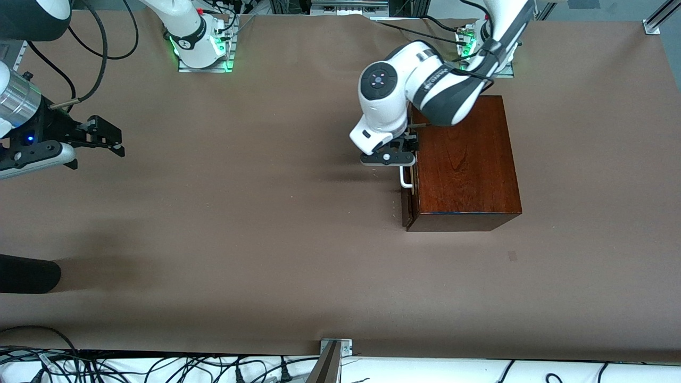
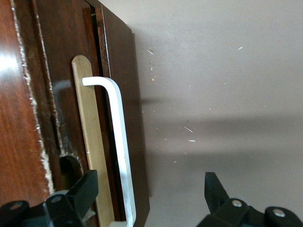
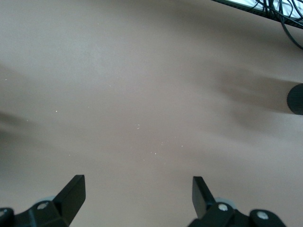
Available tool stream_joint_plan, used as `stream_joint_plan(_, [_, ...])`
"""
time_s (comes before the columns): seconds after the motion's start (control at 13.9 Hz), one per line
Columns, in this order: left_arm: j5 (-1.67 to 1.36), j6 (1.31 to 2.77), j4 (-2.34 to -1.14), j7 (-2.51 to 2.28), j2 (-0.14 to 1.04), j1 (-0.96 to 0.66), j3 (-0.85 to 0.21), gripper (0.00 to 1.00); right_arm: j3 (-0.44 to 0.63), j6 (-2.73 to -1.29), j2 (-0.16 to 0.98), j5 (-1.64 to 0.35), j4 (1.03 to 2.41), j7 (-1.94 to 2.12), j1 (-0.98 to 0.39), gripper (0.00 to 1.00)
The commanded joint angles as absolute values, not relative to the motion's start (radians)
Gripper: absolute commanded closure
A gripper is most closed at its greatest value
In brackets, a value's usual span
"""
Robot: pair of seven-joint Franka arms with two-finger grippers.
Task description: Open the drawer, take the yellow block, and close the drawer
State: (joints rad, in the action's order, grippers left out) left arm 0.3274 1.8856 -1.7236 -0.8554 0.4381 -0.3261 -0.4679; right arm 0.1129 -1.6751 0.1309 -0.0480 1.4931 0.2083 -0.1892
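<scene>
The wooden box [image 1: 465, 165] sat on the brown table [image 1: 239, 229] toward the left arm's end, w/ its drawer [image 1: 407, 205] nearly shut, only a thin gap showing at the front, and the white handle [image 1: 406, 178] facing the right arm's end. The left gripper [image 1: 407, 151] was at the drawer front w/ jaws spread wide, one finger [image 2: 85, 189] against the drawer face by the handle [image 2: 120, 142], the other over bare table; yellow block not visible. The right gripper [image 1: 109, 139] waited over the table at the right arm's end, jaws spread & holding nothing.
</scene>
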Motion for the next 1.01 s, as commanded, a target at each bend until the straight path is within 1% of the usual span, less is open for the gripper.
stream_joint_plan(0.0, [0.403,1.898,-1.741,-0.905,0.456,-0.347,-0.468,0.0,0.114,-1.663,0.118,-0.063,1.499,0.198,-0.189,0.0])
stream_joint_plan(0.36, [0.439,1.898,-1.758,-0.905,0.465,-0.338,-0.463,0.0,0.115,-1.661,0.118,-0.063,1.499,0.199,-0.189,0.0])
stream_joint_plan(0.93, [0.517,1.904,-1.758,-0.986,0.515,-0.351,-0.465,0.0,0.115,-1.661,0.118,-0.063,1.499,0.199,-0.189,0.0])
